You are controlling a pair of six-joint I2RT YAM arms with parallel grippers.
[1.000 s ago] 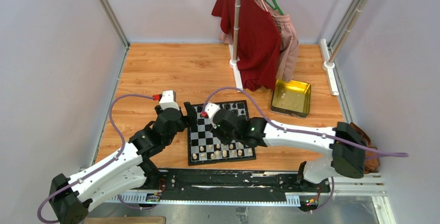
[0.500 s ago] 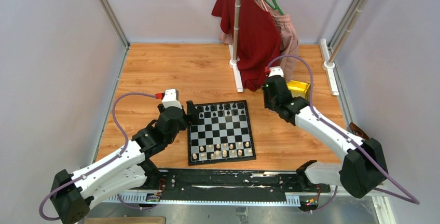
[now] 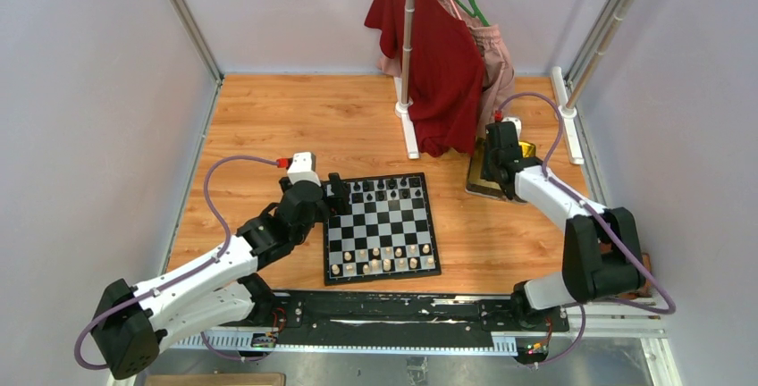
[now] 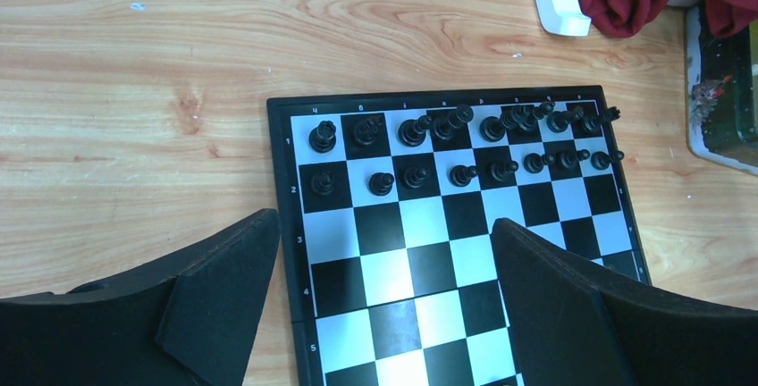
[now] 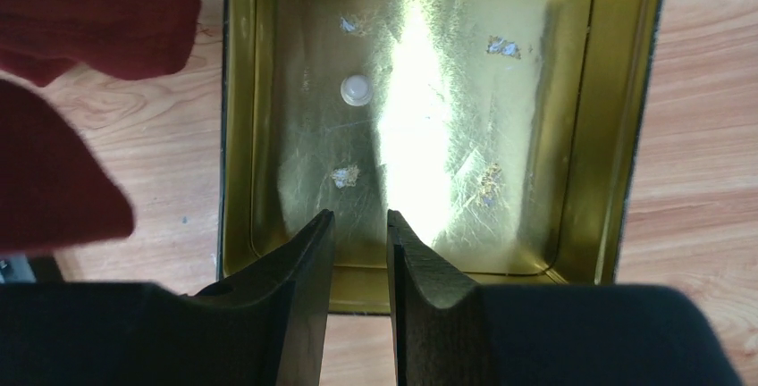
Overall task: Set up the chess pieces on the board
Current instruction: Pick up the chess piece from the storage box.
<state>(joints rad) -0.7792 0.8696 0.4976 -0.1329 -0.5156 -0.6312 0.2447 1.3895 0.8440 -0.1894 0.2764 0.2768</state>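
1 pale chessman (image 5: 356,89) lies in the gold tin (image 5: 536,118); the rest of the set looks placed.
On the chessboard (image 3: 384,221), lying flat at the near edge of the wooden desk (image 3: 268,118), small black chessmen (image 4: 462,174) fill the 2 far ranks, apparently all 16. Cream chessmen (image 3: 386,264) stand along the 2 near ranks, too small to count, so a gap there is likely. The round-topped straggler sits alone on the tin's shiny floor, off the board's far right corner. The right gripper (image 5: 357,221) hovers above the tin's near wall, jaws a narrow slit apart and empty. The left gripper (image 4: 384,222) hangs over the board's left edge, spread wide, holding nothing.
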